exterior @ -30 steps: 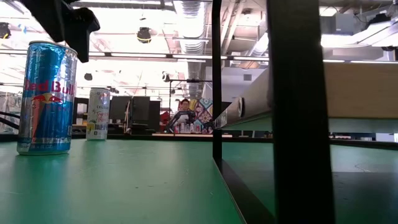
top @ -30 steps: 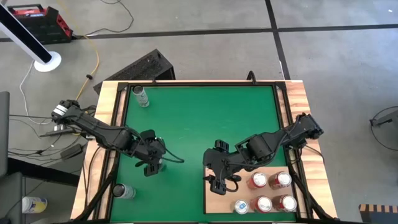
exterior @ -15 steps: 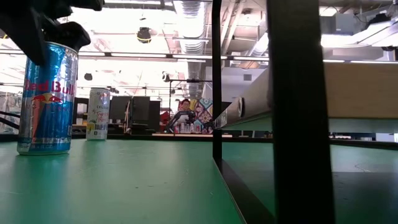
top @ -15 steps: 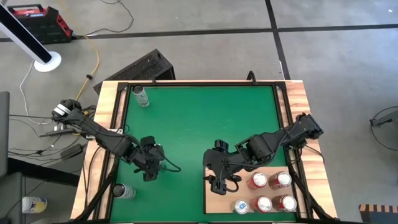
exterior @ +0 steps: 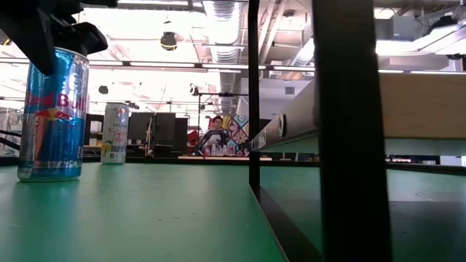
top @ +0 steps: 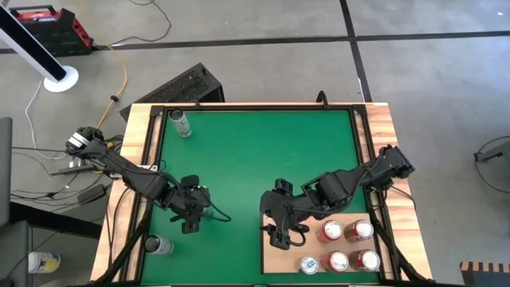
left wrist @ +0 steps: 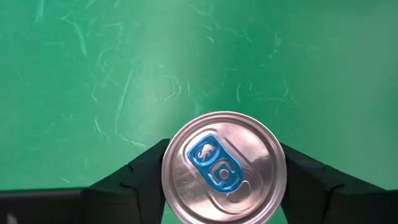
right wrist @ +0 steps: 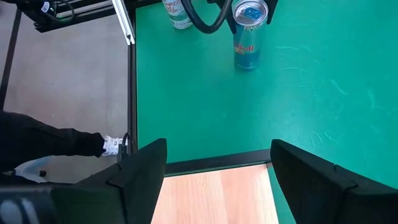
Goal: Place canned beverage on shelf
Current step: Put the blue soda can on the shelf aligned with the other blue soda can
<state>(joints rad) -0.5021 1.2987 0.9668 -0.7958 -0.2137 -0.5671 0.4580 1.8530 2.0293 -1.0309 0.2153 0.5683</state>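
Observation:
A blue-and-silver canned beverage (exterior: 52, 113) stands upright on the green mat, left of the middle; its silver top (left wrist: 222, 167) shows in the left wrist view. My left gripper (top: 194, 215) is down over the can's top and shut on it. The shelf (top: 279, 257), a pale wood panel, lies at the near right and carries several cans (top: 344, 239). My right gripper (top: 280, 231) hangs open above the shelf's left edge (right wrist: 211, 193), with nothing between its fingers. My left gripper pinches the can's upper wall, just under the rim (left wrist: 168, 171), between its two fingers, one on each side. The fingers (exterior: 87, 40) come from above, slanting down. The can stays upright with its bottom (exterior: 49, 173) on the mat.
A pale can (top: 182, 123) stands at the far left corner of the mat, and another can (top: 158, 245) stands at the near left. Dark rails and wooden planks (top: 137, 159) edge the mat. The middle and far right of the mat (top: 271, 151) are bare green.
My left gripper has come down and a little toward the table's near edge, from above the can until its fingers stand around the can's top. The can has stayed on the mat.

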